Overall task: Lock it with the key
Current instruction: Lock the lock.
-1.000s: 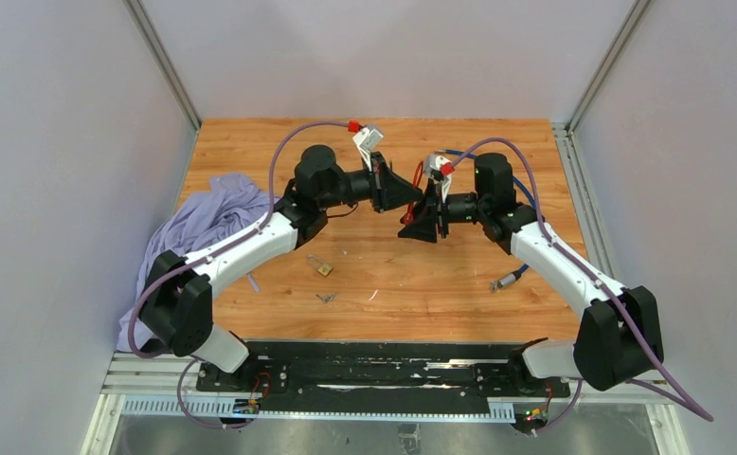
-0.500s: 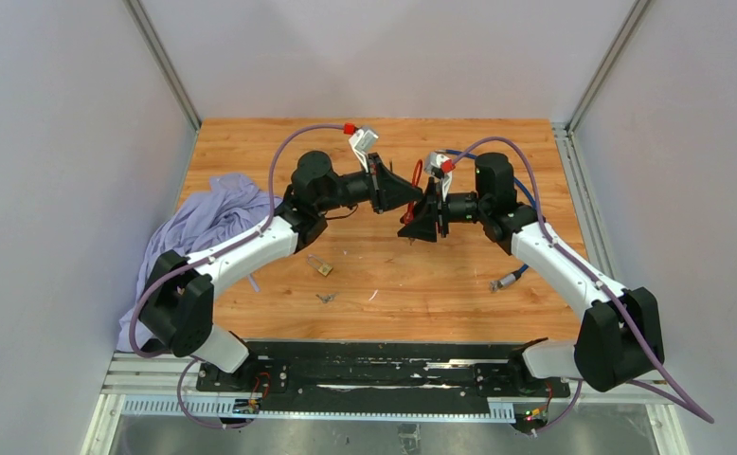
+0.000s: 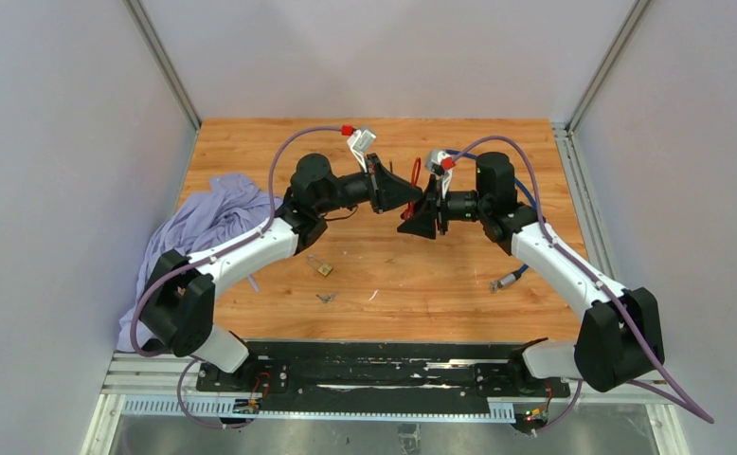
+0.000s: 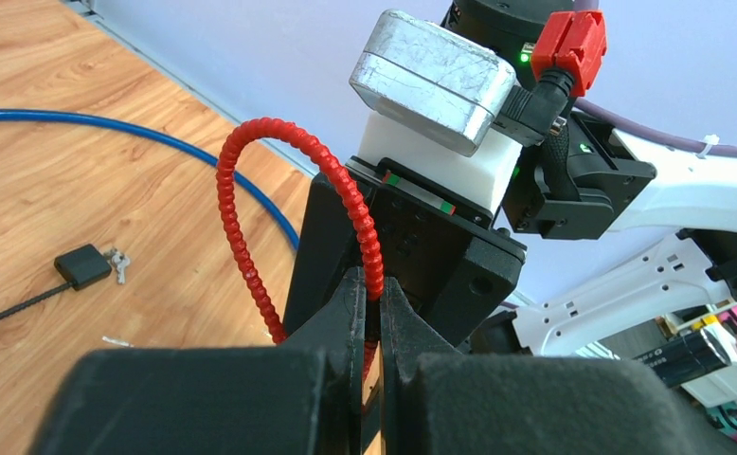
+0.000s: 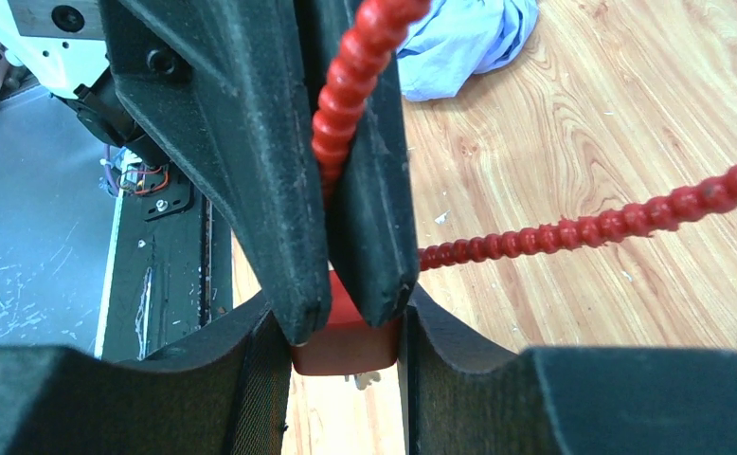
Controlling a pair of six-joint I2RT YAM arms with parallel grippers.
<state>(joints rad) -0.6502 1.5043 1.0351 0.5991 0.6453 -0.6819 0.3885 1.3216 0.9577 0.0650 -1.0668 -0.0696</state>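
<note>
Overhead, I see the wooden table [image 3: 440, 308] boxed in by grey walls at 9, 12 and 3 o'clock, with metal rails along its side edges and the arm bases on the near edge at 6. My left arm [image 3: 251, 242] and right arm [image 3: 554, 256] bow outward and meet in the air just past table centre, toward 12. Bare wood runs from that meeting point to the far edge. Another broad patch lies between the two forearms down toward 6. A crumpled lilac cloth [image 3: 204, 223] spills over the 9 o'clock edge, close beside the left forearm.

Both tools carry the red cable lock [image 3: 415, 177] off the table. From the left wrist view, the left gripper [image 4: 372, 284] has its jaws pressed together on the ribbed cable [image 4: 240, 237], whose loop arches up beside the other wrist. From the right wrist view, the right gripper [image 5: 346, 318] has its jaws set against both sides of the lock body [image 5: 346, 349], clamped on it, and the left fingers [image 5: 242, 171] reach in between them.

A blue cable [image 4: 109, 126] curves across the wood around 2 o'clock, behind the right arm. A black padlock [image 4: 81, 264] on a dark cord lies near it. A brass padlock [image 3: 321, 267] sits at 8 o'clock from centre, near the left forearm. The loose keys [image 3: 326, 298] lie at 7 o'clock, apart from the brass padlock and on its near side.
</note>
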